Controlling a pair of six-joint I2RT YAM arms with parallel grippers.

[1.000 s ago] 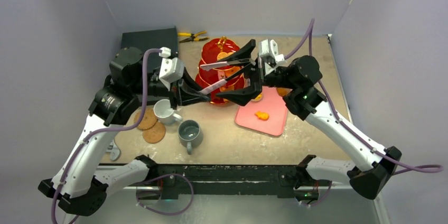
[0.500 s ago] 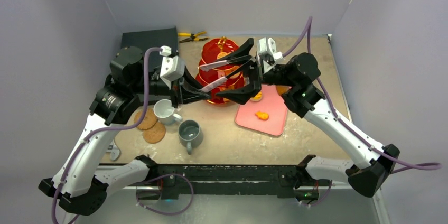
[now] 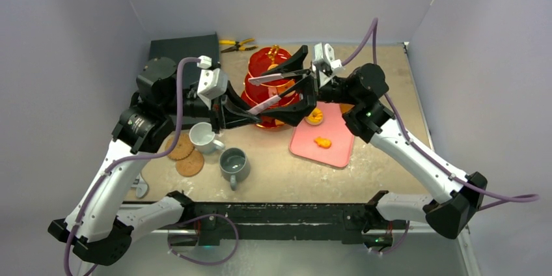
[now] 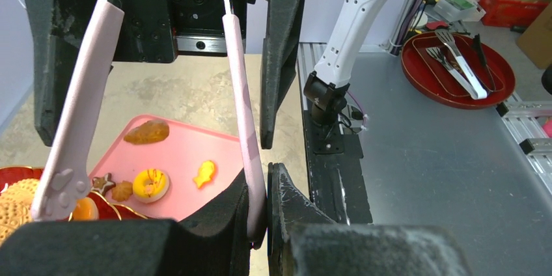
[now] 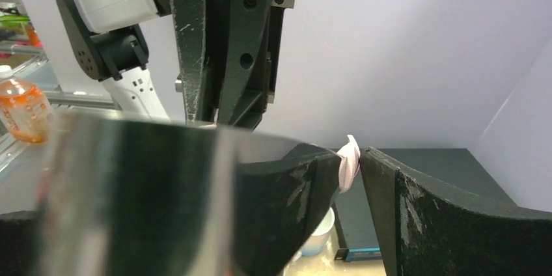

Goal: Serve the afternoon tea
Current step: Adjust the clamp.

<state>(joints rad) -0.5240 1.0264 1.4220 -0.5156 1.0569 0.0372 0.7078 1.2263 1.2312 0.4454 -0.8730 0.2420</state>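
Only the left jaws on tongs

We log: left arm reaching right, left gripper nipped on one tongs tip; right arm reaching left, right gripper spread wide, around the tongs.

Left pincer, right pincer and pink tongs hide the red stand's lower tiers.

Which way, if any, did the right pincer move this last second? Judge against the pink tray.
Yes: the right pincer shifted left, uncovering more of the pink tray, toward the red stand.
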